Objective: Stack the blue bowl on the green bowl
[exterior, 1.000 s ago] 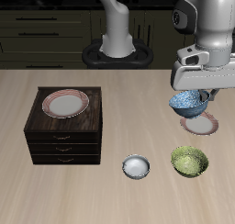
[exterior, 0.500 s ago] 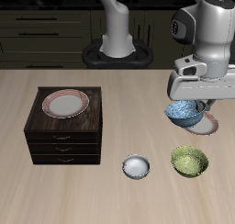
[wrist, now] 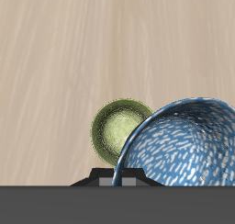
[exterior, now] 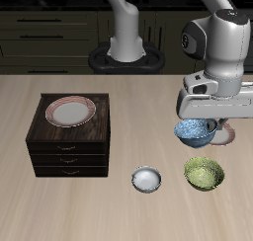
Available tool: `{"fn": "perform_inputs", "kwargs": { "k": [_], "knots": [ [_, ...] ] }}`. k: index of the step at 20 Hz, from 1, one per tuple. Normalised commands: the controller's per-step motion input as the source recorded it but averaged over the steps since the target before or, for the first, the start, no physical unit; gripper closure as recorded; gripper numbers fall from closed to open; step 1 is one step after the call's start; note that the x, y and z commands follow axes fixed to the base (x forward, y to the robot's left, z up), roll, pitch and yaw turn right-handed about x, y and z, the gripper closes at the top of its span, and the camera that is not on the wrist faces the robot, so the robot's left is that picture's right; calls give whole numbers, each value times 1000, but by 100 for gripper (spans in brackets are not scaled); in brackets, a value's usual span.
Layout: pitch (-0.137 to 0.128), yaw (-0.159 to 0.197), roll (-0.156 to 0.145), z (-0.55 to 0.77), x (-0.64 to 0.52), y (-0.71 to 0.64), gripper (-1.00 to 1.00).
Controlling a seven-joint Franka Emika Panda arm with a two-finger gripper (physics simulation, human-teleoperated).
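My gripper (exterior: 204, 120) is shut on the blue bowl (exterior: 196, 132), which hangs tilted in the air above the table. In the wrist view the blue bowl (wrist: 184, 144) fills the space close to the camera, and the fingertips show at the bottom, pinching its rim. The green bowl (exterior: 204, 172) sits on the table near the front edge, a little below and forward of the held bowl. In the wrist view the green bowl (wrist: 119, 127) is partly covered by the blue bowl's rim.
A small white-grey bowl (exterior: 146, 179) sits beside the green bowl. A pink-rimmed plate (exterior: 225, 135) lies on the table behind the held bowl. A dark wooden drawer cabinet (exterior: 67, 138) carries another pink-rimmed plate (exterior: 69, 112) on top.
The gripper has carried the blue bowl down and toward the table's front edge, off the plate on the table and closer to the green bowl.
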Motion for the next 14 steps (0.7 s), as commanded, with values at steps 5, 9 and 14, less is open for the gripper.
{"fn": "perform_inputs", "kwargs": {
  "k": [5, 9, 14],
  "knots": [
    [45, -11, -7, -353, 71, -43, 100],
    [34, 1, -2, -326, 53, -3, 100],
    [28, 4, 2, -250, -16, 84, 100]
  ]
}}
